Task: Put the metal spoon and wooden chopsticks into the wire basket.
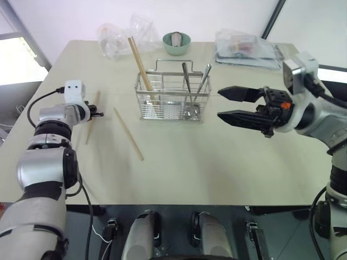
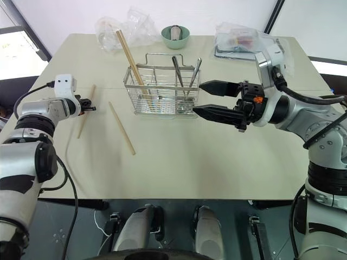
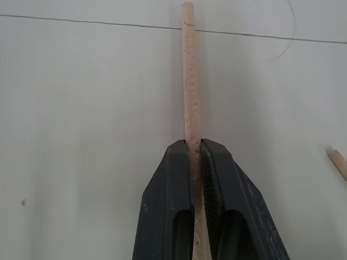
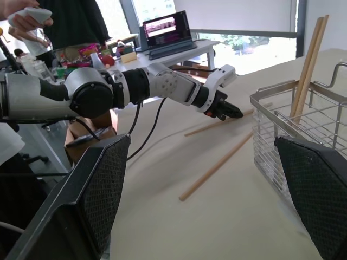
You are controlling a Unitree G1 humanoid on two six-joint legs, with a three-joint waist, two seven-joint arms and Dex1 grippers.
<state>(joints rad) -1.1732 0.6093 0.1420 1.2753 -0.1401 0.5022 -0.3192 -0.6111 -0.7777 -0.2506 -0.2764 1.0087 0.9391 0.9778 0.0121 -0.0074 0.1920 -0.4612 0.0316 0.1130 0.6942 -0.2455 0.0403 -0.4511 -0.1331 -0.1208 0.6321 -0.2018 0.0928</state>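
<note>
bare table near wire basket, loose chopstick beside

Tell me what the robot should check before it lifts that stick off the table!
1. Left gripper shut on a wooden chopstick: ok, both fingers pinch it.
2. That chopstick lying flat on the table: ok, not yet lifted.
3. Right gripper out of the path: ok, it is open beside the wire basket, holding nothing.
4. Room in the basket: ok, chopsticks lean at one end and metal spoons stand at the other.
5. Second loose chopstick clear of the left gripper: ok, it lies apart on the table.
6. Grip firm enough to lift: cannot tell.
</note>
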